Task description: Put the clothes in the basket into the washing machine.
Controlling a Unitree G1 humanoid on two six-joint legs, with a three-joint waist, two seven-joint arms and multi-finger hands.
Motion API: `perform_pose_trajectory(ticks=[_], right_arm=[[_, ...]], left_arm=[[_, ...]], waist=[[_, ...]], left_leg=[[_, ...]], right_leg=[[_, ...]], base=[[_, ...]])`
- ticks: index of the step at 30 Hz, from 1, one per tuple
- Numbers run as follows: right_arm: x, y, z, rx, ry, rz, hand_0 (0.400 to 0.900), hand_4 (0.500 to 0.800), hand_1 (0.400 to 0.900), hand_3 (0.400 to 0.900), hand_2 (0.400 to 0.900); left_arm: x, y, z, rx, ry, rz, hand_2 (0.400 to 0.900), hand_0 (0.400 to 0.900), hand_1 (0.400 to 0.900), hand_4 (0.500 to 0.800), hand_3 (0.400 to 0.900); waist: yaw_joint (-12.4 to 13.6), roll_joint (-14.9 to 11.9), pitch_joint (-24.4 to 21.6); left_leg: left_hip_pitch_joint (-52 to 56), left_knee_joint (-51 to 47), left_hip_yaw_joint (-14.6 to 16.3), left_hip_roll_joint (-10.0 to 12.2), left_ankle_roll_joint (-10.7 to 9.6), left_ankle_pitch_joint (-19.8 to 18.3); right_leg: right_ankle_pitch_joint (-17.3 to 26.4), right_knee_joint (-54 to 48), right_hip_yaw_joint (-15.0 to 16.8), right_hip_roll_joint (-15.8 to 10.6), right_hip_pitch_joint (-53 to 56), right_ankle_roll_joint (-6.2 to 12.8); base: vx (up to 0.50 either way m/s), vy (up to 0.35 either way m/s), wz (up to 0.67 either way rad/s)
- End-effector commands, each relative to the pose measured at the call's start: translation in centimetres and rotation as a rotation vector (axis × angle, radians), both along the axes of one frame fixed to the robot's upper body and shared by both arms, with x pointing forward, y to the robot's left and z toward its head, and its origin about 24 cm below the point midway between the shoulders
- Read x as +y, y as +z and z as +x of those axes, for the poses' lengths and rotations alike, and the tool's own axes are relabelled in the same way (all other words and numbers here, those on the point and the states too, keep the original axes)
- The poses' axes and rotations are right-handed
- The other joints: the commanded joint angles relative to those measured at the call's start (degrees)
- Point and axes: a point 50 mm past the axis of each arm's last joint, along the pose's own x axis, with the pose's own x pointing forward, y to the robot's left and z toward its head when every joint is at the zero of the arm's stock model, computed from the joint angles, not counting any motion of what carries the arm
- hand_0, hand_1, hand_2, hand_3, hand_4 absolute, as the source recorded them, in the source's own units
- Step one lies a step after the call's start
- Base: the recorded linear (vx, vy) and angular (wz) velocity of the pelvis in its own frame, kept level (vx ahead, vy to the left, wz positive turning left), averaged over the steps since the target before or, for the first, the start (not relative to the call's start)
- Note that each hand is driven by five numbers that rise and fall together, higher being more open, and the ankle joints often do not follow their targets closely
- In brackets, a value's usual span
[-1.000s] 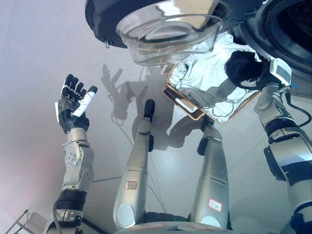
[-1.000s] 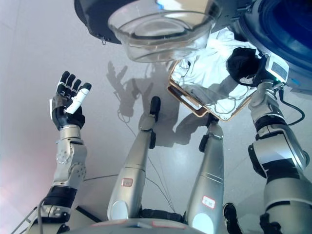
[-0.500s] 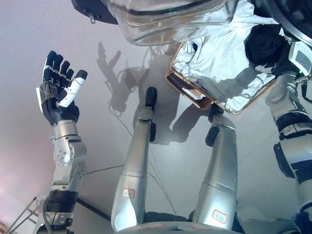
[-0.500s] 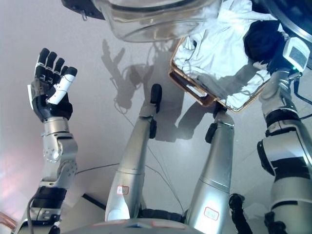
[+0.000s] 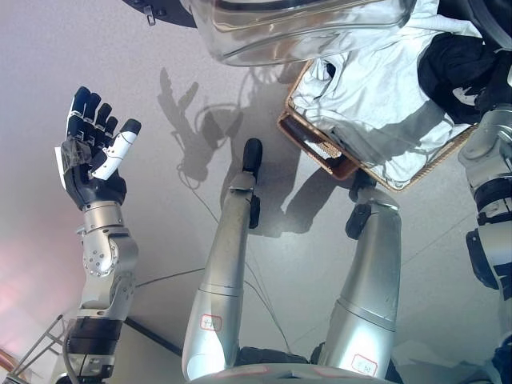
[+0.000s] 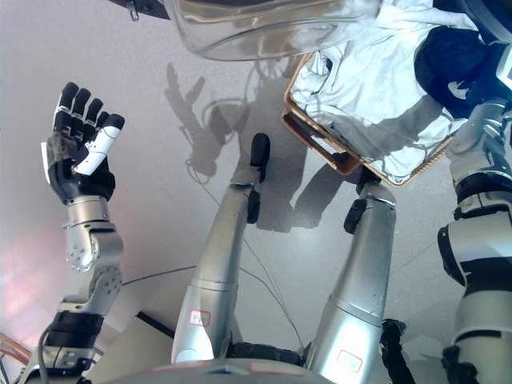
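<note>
A woven basket sits on the floor at the upper right, filled with white clothes. A dark garment is bunched over the basket's right side. My right hand is at the right edge, closing on this dark garment, and its fingers are mostly buried in the cloth. The washing machine's open door, with its glass bowl, hangs across the top above the basket. The machine's drum opening shows at the top right corner. My left hand is raised at the left, open, with nothing in it.
Grey floor spreads around the basket. A metal frame pokes in at the lower left corner.
The whole view has shifted. My right hand has moved down to the dark garment. My left hand stays raised and open.
</note>
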Motion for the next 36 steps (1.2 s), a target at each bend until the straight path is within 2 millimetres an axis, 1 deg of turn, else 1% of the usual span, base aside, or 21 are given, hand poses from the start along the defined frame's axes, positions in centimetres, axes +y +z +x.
perform_pose_trajectory(ticks=[1,7,8,10,12,14,16,17,18,19,20,21,22,23,24,25,27,28,31,33,36], right_arm=[[-0.7,-1.0,-0.4,0.075,-0.034,-0.068,0.400,0.500,0.400,0.400,0.400],[0.7,0.2,0.4,0.000,0.012,-0.029,0.400,0.500,0.400,0.400,0.400],[1.3,0.6,0.7,-0.032,0.035,-0.010,0.400,0.500,0.400,0.400,0.400],[1.8,0.8,0.9,-0.064,0.063,0.018,0.400,0.500,0.400,0.400,0.400],[3.1,1.2,1.4,-0.215,0.154,0.206,0.400,0.500,0.400,0.400,0.400],[4.1,0.9,1.6,-0.341,0.239,0.393,0.400,0.500,0.400,0.400,0.400],[5.0,-0.5,1.6,-0.443,0.322,0.591,0.400,0.500,0.400,0.400,0.400],[5.0,-1.3,1.5,-0.465,0.336,0.653,0.400,0.500,0.400,0.400,0.400],[5.0,-1.4,1.4,-0.464,0.335,0.655,0.400,0.500,0.400,0.400,0.400],[6.0,-3.1,1.3,-0.520,0.404,0.797,0.400,0.500,0.400,0.400,0.400],[6.3,-3.8,1.2,-0.542,0.424,0.853,0.400,0.500,0.400,0.400,0.400],[6.3,-4.0,1.2,-0.541,0.422,0.855,0.400,0.500,0.400,0.400,0.400],[6.8,-4.6,1.1,-0.580,0.459,0.936,0.400,0.500,0.400,0.400,0.400],[7.1,-5.1,0.8,-0.680,0.504,1.066,0.400,0.500,0.400,0.400,0.400],[7.0,-5.2,0.7,-0.679,0.503,1.069,0.400,0.500,0.400,0.400,0.400],[7.3,-5.6,0.6,-0.757,0.532,1.176,0.400,0.500,0.400,0.400,0.400],[7.4,-5.5,0.5,-0.806,0.560,1.228,0.400,0.500,0.400,0.400,0.400],[7.8,-5.2,0.3,-0.979,0.644,1.393,0.400,0.500,0.400,0.400,0.400],[8.5,-5.6,0.2,-1.154,0.733,1.576,0.400,0.500,0.400,0.400,0.400],[8.3,-5.6,0.2,-1.211,0.747,1.614,0.400,0.500,0.400,0.400,0.400],[7.7,-4.4,0.2,-1.261,0.747,1.597,0.400,0.500,0.400,0.400,0.400]], left_arm=[[1.9,0.9,-1.7,-0.131,0.116,-0.049,0.900,0.900,0.900,0.800,0.900],[2.4,0.4,-0.8,-0.109,0.147,-0.068,0.900,0.900,0.900,0.800,0.900],[2.6,0.3,-0.7,-0.108,0.158,-0.076,0.900,0.900,0.900,0.800,0.900],[2.8,0.0,-0.5,-0.094,0.172,-0.086,0.900,0.900,0.900,0.800,0.900],[2.9,-1.0,0.0,-0.053,0.189,-0.118,0.900,0.900,0.900,0.800,0.900],[3.1,-1.9,0.5,-0.006,0.215,-0.131,0.900,0.900,0.900,0.800,0.900],[3.3,-2.7,1.1,0.035,0.230,-0.155,0.900,0.900,0.900,0.800,0.900],[3.5,-2.8,1.1,0.044,0.234,-0.159,0.900,0.900,0.900,0.800,0.900],[3.5,-2.9,1.1,0.045,0.233,-0.157,0.900,0.900,0.900,0.800,0.900],[3.9,-3.5,1.2,0.071,0.257,-0.185,0.900,0.900,0.900,0.800,0.900],[3.9,-3.6,1.3,0.080,0.252,-0.184,0.900,0.900,0.900,0.800,0.900],[3.9,-3.6,1.3,0.082,0.251,-0.182,0.900,0.900,0.900,0.800,0.900],[4.0,-4.0,1.3,0.096,0.256,-0.192,0.900,0.900,0.900,0.800,0.900],[3.8,-4.1,1.6,0.101,0.252,-0.201,0.900,0.900,0.900,0.800,0.900],[3.8,-4.1,1.6,0.103,0.251,-0.199,0.900,0.900,0.900,0.800,0.900],[3.5,-4.2,1.9,0.107,0.243,-0.207,0.900,0.900,0.900,0.800,0.900],[3.2,-4.0,2.1,0.102,0.233,-0.203,0.900,0.900,0.900,0.800,0.900],[2.8,-4.3,2.3,0.106,0.223,-0.222,0.900,0.900,0.900,0.800,0.900],[2.6,-4.4,2.3,0.104,0.227,-0.241,0.900,0.900,0.900,0.800,0.900],[2.5,-4.6,2.3,0.106,0.228,-0.252,0.900,0.900,0.900,0.800,0.900],[2.6,-4.4,2.3,0.097,0.227,-0.249,0.900,0.900,0.900,0.800,0.900]], waist=[[-1.42,5.35,-1.62],[-1.68,5.67,-1.62],[-1.67,5.67,-1.62],[-1.84,5.57,-1.62],[-2.42,5.47,-1.62],[-2.96,5.20,-1.62],[-3.45,5.03,-1.62],[-3.59,5.08,-1.62],[-3.52,5.10,-1.62],[-4.01,5.14,-1.62],[-4.19,5.22,-1.62],[-4.14,5.22,-1.62],[-4.35,5.33,-1.62],[-4.65,5.57,-1.62],[-4.58,5.57,-1.62],[-4.72,5.76,-1.62],[-4.70,6.05,-1.62],[-4.96,6.50,-1.62],[-4.88,7.30,-1.63],[-4.82,7.93,-1.80],[-4.52,8.65,-2.41]], left_leg=[[3.37,-9.63,0.47,-1.41,3.44,1.46],[8.62,-15.85,1.37,-0.62,3.20,3.57],[8.48,-17.48,1.59,-0.43,3.34,5.96],[9.98,-19.11,1.66,-0.16,3.18,6.58],[13.83,-22.82,1.85,0.20,2.73,7.99],[17.04,-25.75,1.95,0.65,2.28,9.01],[20.52,-28.56,1.86,1.08,1.88,10.01],[22.04,-29.66,1.78,1.14,1.75,10.36],[22.35,-29.92,1.71,1.18,1.75,10.45],[25.46,-32.05,1.60,1.55,1.46,11.09],[26.84,-33.06,1.65,1.69,1.35,11.40],[27.13,-33.29,1.59,1.71,1.35,11.49],[28.47,-34.10,1.61,1.90,1.25,11.69],[30.12,-34.92,1.65,1.96,1.25,11.69],[30.38,-35.10,1.61,1.99,1.25,11.74],[31.79,-35.43,1.70,2.05,1.16,11.65],[32.23,-35.68,1.65,2.05,1.17,12.03],[33.51,-35.55,1.66,1.83,1.08,11.32],[34.66,-35.71,1.75,1.51,1.10,10.99],[35.14,-35.86,1.82,1.35,1.08,10.91],[34.97,-35.94,1.74,1.22,1.10,11.25]], right_leg=[[-1.13,0.35,-2.64,2.19,2.77,-2.29],[0.71,-5.66,-2.31,2.54,7.21,-2.08],[2.99,-7.47,-2.62,2.58,7.05,-2.45],[3.37,-8.83,-2.74,2.64,8.40,-2.43],[4.49,-12.54,-3.01,3.03,12.25,-2.25],[5.21,-15.53,-3.31,3.23,15.61,-2.11],[5.67,-18.10,-3.65,3.42,19.28,-1.97],[5.98,-19.47,-3.84,3.42,20.99,-1.94],[6.08,-19.77,-3.97,3.44,21.35,-1.95],[6.42,-21.99,-4.21,3.35,24.44,-1.78],[6.68,-23.01,-4.38,3.31,25.95,-1.76],[6.75,-23.25,-4.47,3.32,26.27,-1.77],[6.98,-24.18,-4.49,3.34,27.47,-1.65],[7.30,-25.43,-4.39,3.17,29.10,-1.50],[7.35,-25.65,-4.46,3.18,29.40,-1.50],[7.55,-26.51,-4.34,2.95,30.96,-1.31],[8.22,-27.23,-4.44,2.79,31.61,-1.25],[7.81,-27.39,-4.44,2.31,33.00,-1.06],[8.05,-28.27,-4.20,1.88,34.26,-0.84],[8.21,-28.75,-4.10,1.59,34.81,-0.67],[8.85,-29.40,-3.95,1.35,34.87,-0.55]], base=[[0.00,0.015,-0.13],[-0.01,0.015,-0.11],[-0.09,0.018,-0.14],[-0.04,0.007,-0.13],[0.02,-0.021,-0.13],[0.04,-0.043,-0.08],[0.05,-0.053,-0.07],[0.04,-0.030,-0.05],[0.06,-0.026,-0.10],[0.04,-0.034,-0.09],[0.04,-0.034,-0.09],[0.03,-0.022,-0.04],[0.03,-0.011,-0.06],[0.03,-0.011,-0.06],[0.03,-0.011,-0.05],[0.00,0.000,0.00],[0.01,-0.001,0.03],[0.02,0.012,0.05],[0.03,0.018,0.05],[0.03,0.029,0.05],[0.02,0.021,0.04]])
